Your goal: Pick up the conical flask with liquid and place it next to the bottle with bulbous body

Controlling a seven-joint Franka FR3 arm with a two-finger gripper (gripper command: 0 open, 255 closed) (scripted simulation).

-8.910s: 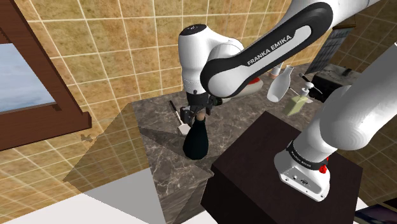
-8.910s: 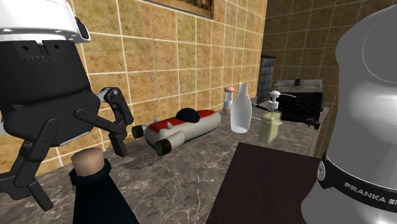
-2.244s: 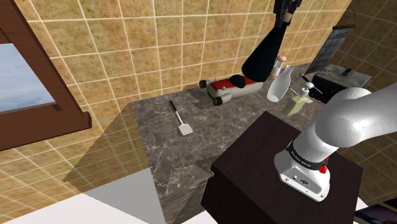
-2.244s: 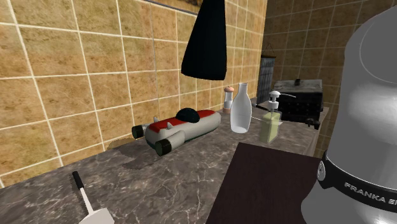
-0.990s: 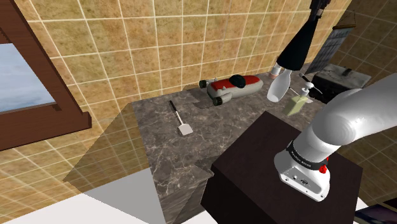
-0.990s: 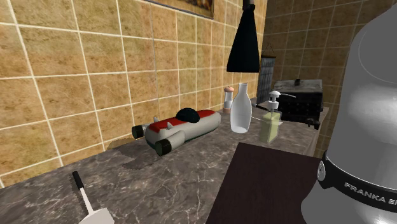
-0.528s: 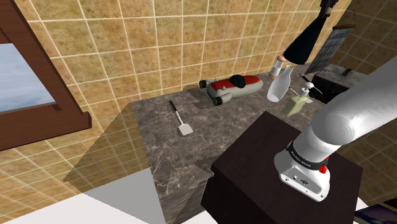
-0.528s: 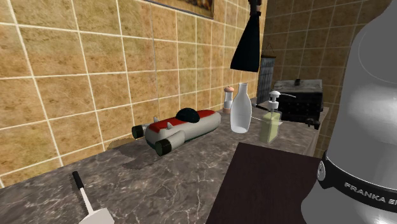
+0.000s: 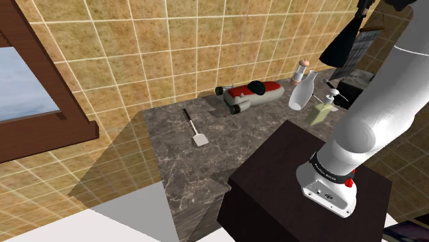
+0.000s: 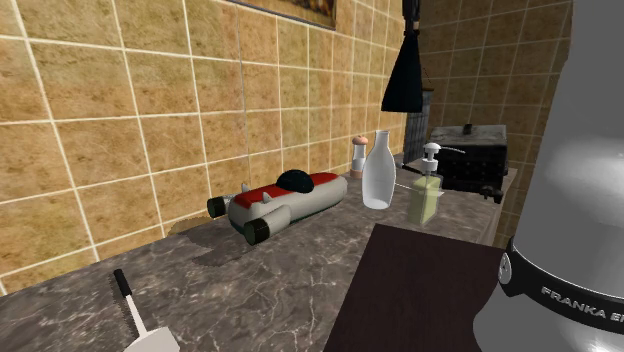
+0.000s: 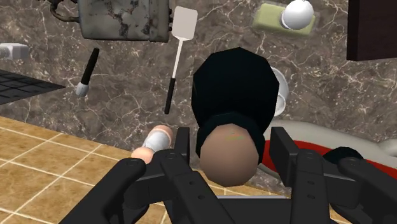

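The conical flask (image 9: 344, 45) is black with a tan stopper and hangs upright in the air, high above the counter. My gripper (image 9: 365, 7) is shut on its neck. In the second exterior view the flask (image 10: 404, 76) hangs from the gripper (image 10: 408, 10) above and just behind the pale bottle with a rounded body (image 10: 377, 172). Looking along the gripper (image 11: 230, 153), the stopper (image 11: 229, 151) sits between both fingers (image 11: 181, 150), and the flask body (image 11: 238, 83) covers most of the pale bottle (image 11: 280, 95) below. In the shoulder view that bottle (image 9: 301, 93) stands on the counter's far side.
A soap dispenser (image 9: 322, 110) stands beside the bottle, a small capped shaker (image 9: 300, 71) behind it. A red and white toy vehicle (image 9: 250, 95) lies along the tiled wall. A spatula (image 9: 194, 128) lies mid-counter. A dark appliance (image 10: 468, 155) sits at the far end, the stand (image 9: 302, 182) in front.
The gripper has carried the flask towards the shoulder view's right, from over the shaker to a spot past the pale bottle. Nothing on the counter has moved.
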